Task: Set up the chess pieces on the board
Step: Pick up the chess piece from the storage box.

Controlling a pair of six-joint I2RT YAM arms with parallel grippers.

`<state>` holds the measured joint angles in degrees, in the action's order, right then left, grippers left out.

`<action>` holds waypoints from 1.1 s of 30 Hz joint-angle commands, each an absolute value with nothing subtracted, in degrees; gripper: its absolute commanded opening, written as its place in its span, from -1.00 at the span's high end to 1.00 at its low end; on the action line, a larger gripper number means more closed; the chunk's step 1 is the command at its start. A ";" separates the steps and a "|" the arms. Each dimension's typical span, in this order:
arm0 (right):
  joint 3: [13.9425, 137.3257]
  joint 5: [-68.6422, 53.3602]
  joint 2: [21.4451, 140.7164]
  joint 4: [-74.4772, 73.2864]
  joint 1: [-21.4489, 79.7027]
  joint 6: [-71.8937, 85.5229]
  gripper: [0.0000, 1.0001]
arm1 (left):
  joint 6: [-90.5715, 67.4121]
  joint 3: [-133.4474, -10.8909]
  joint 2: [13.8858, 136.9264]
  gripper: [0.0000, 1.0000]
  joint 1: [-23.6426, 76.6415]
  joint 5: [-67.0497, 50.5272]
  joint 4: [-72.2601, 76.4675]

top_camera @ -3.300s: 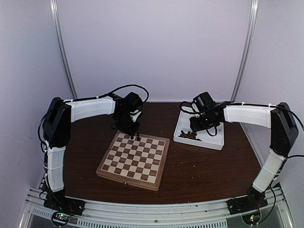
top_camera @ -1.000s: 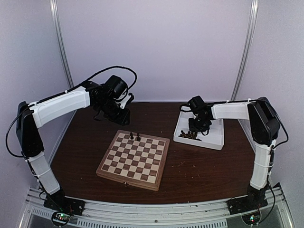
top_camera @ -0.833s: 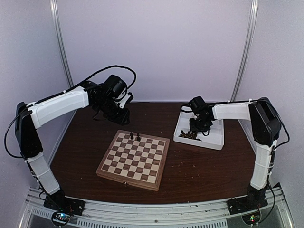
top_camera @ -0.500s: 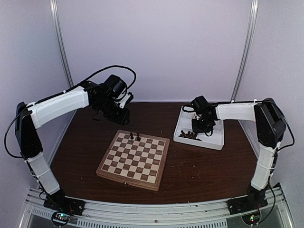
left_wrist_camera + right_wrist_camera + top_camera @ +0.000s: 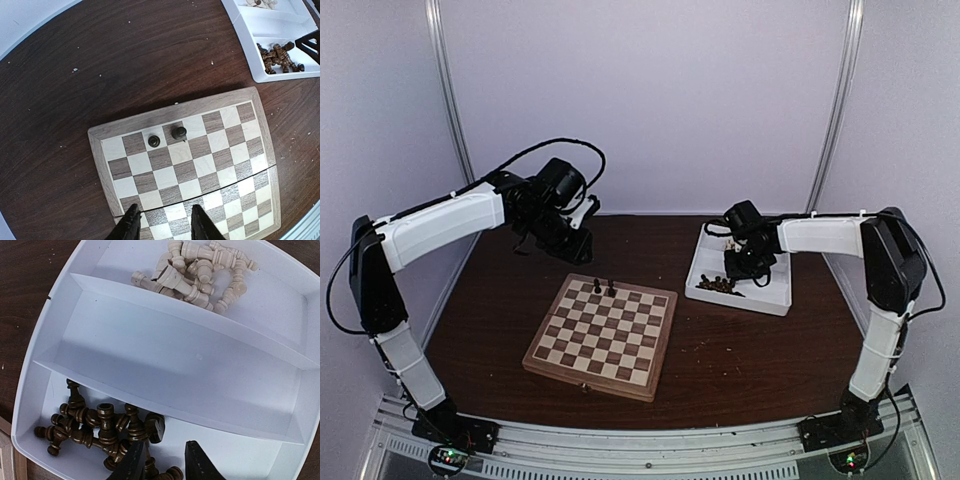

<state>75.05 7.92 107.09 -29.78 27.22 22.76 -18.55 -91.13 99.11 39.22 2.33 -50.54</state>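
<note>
On the board (image 5: 603,336), two dark chess pieces (image 5: 179,132) are stood near the far edge. Beyond it, the left gripper (image 5: 165,217) is held parted and empty. Farther off, in the white tray (image 5: 175,355), heaped dark pieces (image 5: 105,427) are overhung by the right gripper (image 5: 162,455), parted, nothing gripped. Light, rigid, roll-prone pieces are best pinched across the stem.
</note>
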 commanded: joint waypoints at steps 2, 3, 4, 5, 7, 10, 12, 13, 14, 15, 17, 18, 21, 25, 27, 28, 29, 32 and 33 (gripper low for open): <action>75.62 7.44 109.14 -29.36 26.98 22.59 0.41 | -19.24 -90.12 97.25 0.29 39.63 0.82 -47.99; 75.73 7.36 109.43 -29.36 26.98 22.59 0.42 | -19.31 -90.03 97.33 0.29 39.68 0.72 -47.85; 75.78 7.19 109.68 -29.28 26.98 22.59 0.43 | -19.34 -90.00 97.38 0.29 39.72 0.64 -47.79; 75.91 6.97 109.91 -29.15 26.99 22.59 0.45 | -19.40 -90.00 97.47 0.29 39.77 0.61 -47.76; 76.30 6.93 110.39 -29.09 26.98 22.52 0.48 | -19.35 -90.08 97.63 0.29 39.81 0.60 -47.77; 77.33 7.02 111.25 -29.56 26.97 22.25 0.49 | -19.34 -90.25 97.81 0.29 39.81 0.49 -47.73; 77.79 6.99 111.64 -29.62 26.99 22.02 0.52 | -19.54 -90.35 97.90 0.29 39.94 0.21 -47.72; 77.96 6.94 111.80 -29.62 26.98 21.98 0.53 | -19.53 -90.31 97.91 0.29 39.98 0.04 -47.53; 78.08 6.87 111.95 -29.62 26.94 21.91 0.55 | -19.59 -90.23 97.91 0.29 40.06 0.00 -47.39; 78.19 6.87 112.09 -29.66 26.98 21.82 0.57 | -19.60 -90.14 97.99 0.29 40.14 0.00 -47.30; 78.59 6.63 112.10 -29.87 26.98 21.64 0.66 | -19.67 -90.01 97.95 0.29 40.24 0.00 -47.13; 78.72 6.61 112.03 -30.07 26.98 21.50 0.70 | -19.68 -89.92 97.98 0.29 40.25 0.07 -47.12; 78.90 6.44 111.18 -30.87 26.96 21.03 0.80 | -19.60 -89.91 97.91 0.29 40.25 0.18 -47.14; 78.16 6.28 108.08 -31.78 27.06 19.54 0.87 | -19.92 -89.67 97.57 0.29 40.25 0.03 -47.11; 77.69 6.19 106.27 -32.38 27.03 18.59 0.89 | -20.56 -89.07 97.32 0.30 40.39 0.00 -46.65; 77.51 5.93 105.12 -32.49 27.13 18.02 0.89 | -20.76 -88.49 97.06 0.30 40.57 -1.77 -46.07; 77.38 5.75 104.18 -32.78 27.20 17.47 0.90 | -21.01 -88.02 96.84 0.30 40.86 -2.20 -45.74; 77.14 4.15 101.88 -33.88 27.42 16.36 0.91 | -21.44 -87.46 96.64 0.30 41.50 -2.45 -45.52; 76.89 3.24 101.05 -34.07 27.61 15.93 0.92 | -21.46 -87.38 96.49 0.30 41.63 -2.69 -45.53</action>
<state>77.47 5.58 105.95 -32.42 27.24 18.28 -20.29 -88.29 98.56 40.60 -0.67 -47.86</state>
